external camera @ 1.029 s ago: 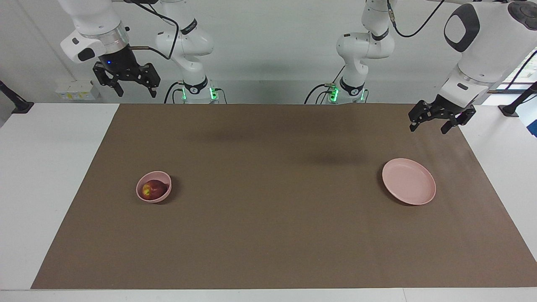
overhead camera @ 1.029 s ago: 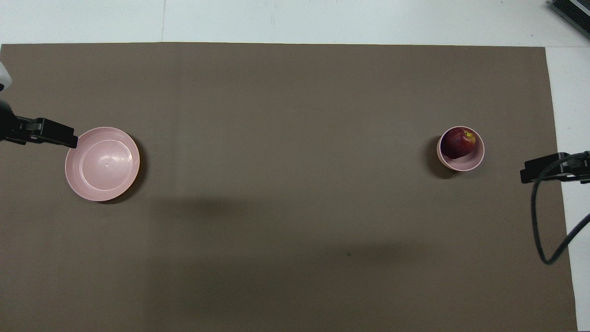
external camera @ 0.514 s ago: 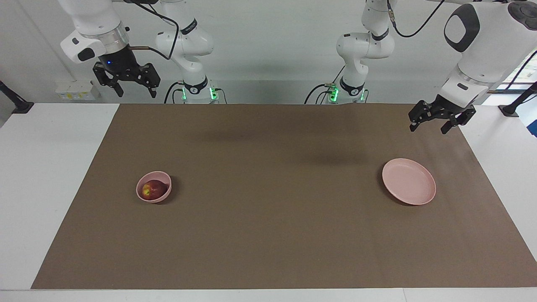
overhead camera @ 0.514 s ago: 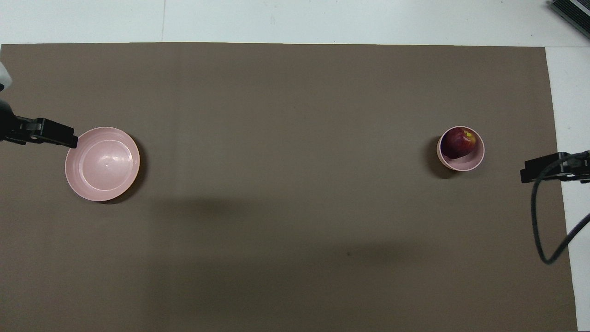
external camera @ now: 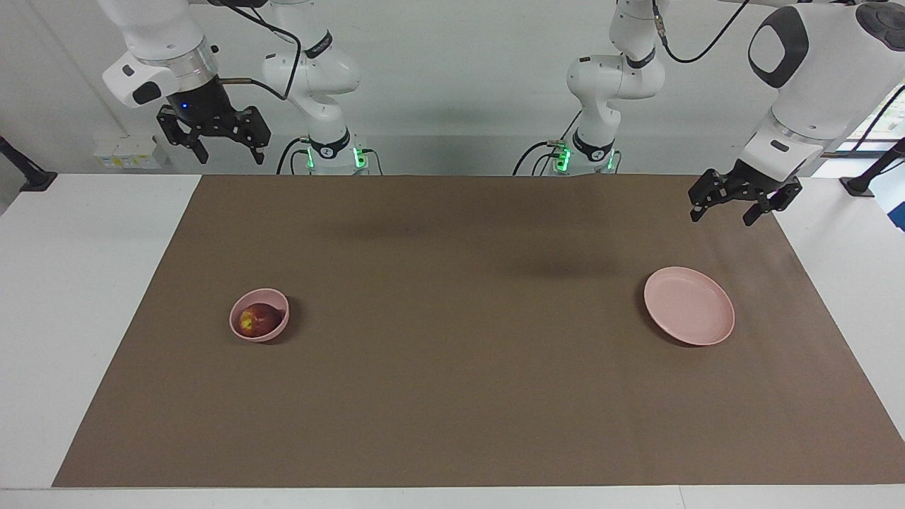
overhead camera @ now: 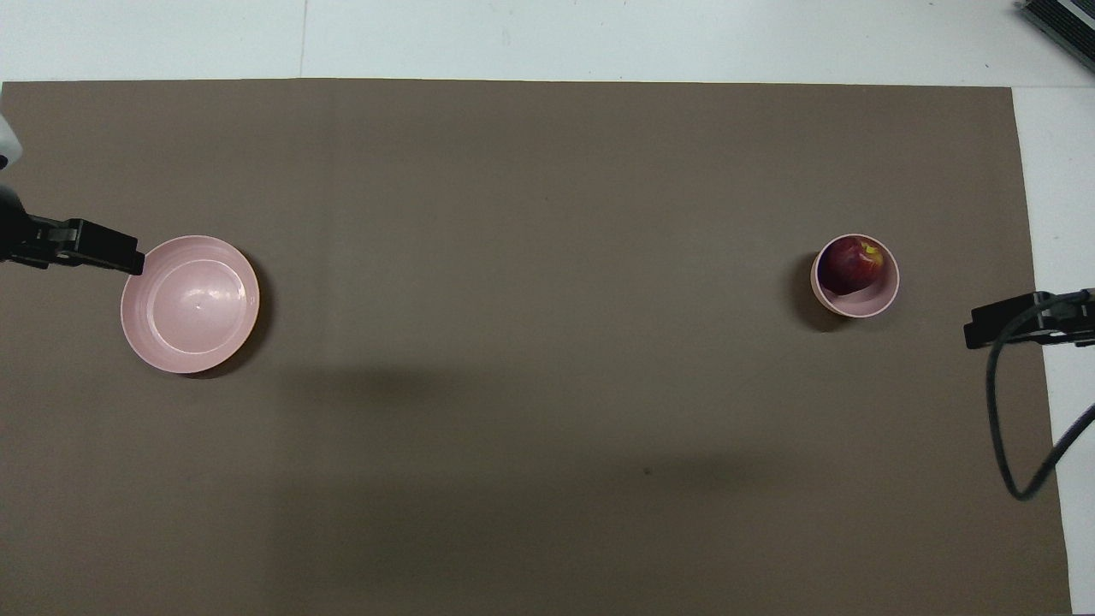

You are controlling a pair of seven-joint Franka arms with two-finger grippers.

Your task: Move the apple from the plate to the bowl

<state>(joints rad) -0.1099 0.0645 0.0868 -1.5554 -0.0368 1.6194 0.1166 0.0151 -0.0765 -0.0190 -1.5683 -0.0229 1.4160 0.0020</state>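
Observation:
The dark red apple (external camera: 256, 320) with a yellowish patch lies inside the small deep pink bowl (external camera: 276, 329), toward the right arm's end of the mat; both also show in the overhead view, the apple (overhead camera: 852, 263) in the bowl (overhead camera: 874, 302). The flat pink plate (external camera: 689, 305) is bare, toward the left arm's end, and also shows in the overhead view (overhead camera: 190, 304). My left gripper (external camera: 721, 216) is open and empty, raised over the mat by the plate's rim (overhead camera: 128, 259). My right gripper (external camera: 230, 150) is open and empty, raised high over the mat's edge (overhead camera: 975, 325).
A brown mat (external camera: 466, 396) covers most of the white table (external camera: 85, 283). A black cable (overhead camera: 1005, 428) hangs from the right arm. The two arm bases (external camera: 332, 152) stand at the robots' edge of the table.
The right gripper has drifted slightly back toward the robots. The left gripper, apple, bowl and plate have not moved.

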